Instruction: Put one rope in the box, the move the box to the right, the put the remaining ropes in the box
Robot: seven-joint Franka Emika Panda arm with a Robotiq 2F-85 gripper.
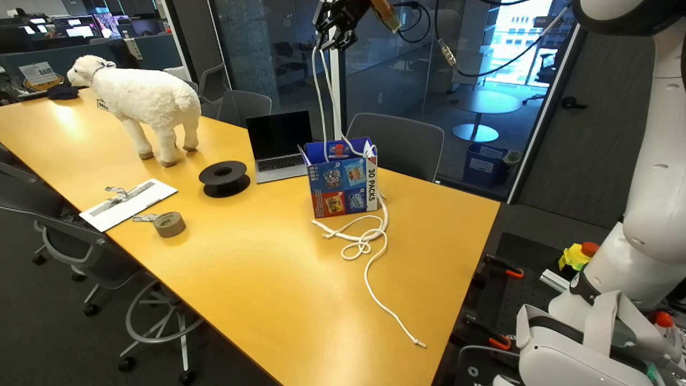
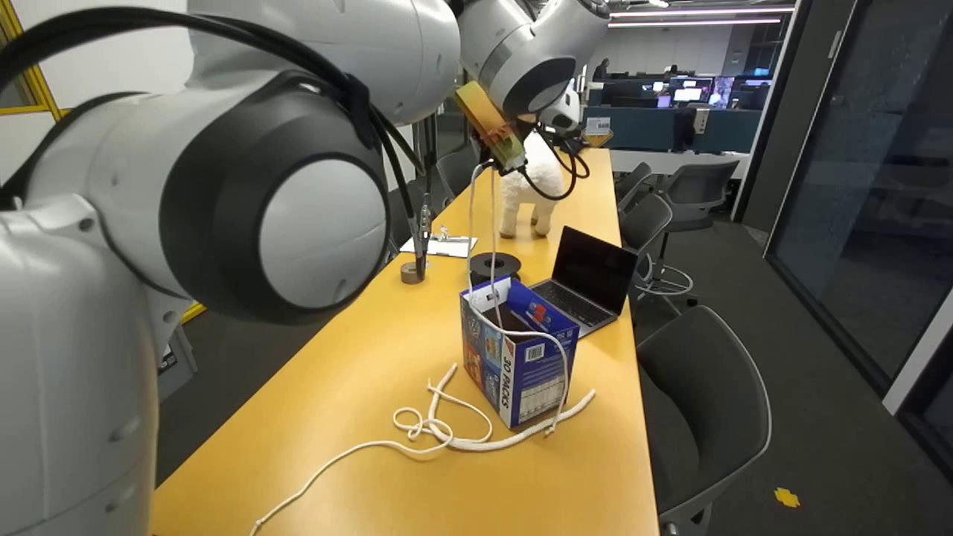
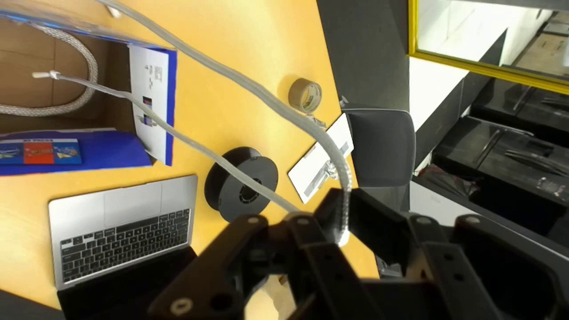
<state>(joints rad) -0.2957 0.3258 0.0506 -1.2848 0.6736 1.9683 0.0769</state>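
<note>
One white rope [image 3: 275,104] is pinched by the gripper [image 3: 343,211], which is squeezed narrow around it, well above the box [image 1: 343,185]. Two strands of the rope can be seen hanging from there. One strand is hung down into the box, and its knotted end is seen inside in the wrist view. The other strand is draped over the rim and down the outside, as is shown in both exterior views.

The blue box is stood upright on the yellow table [image 1: 268,257], and its top is open. Inside it, a curled rope [image 3: 92,66] can be seen. Next to the box, on the table, a thick rope [image 2: 495,445] is laid in a bend, and a thin rope [image 2: 376,444] is twisted into little loops, with one end stretched far away from the box.

Near the box, a laptop [image 1: 281,140] is set with its screen up. Close to the laptop a black spool [image 1: 222,181] is placed, and farther along a roll of tape [image 1: 169,225] is put near a white clipboard [image 1: 128,205]. A toy sheep [image 1: 142,99] is stood on the table too, well apart from the box.
</note>
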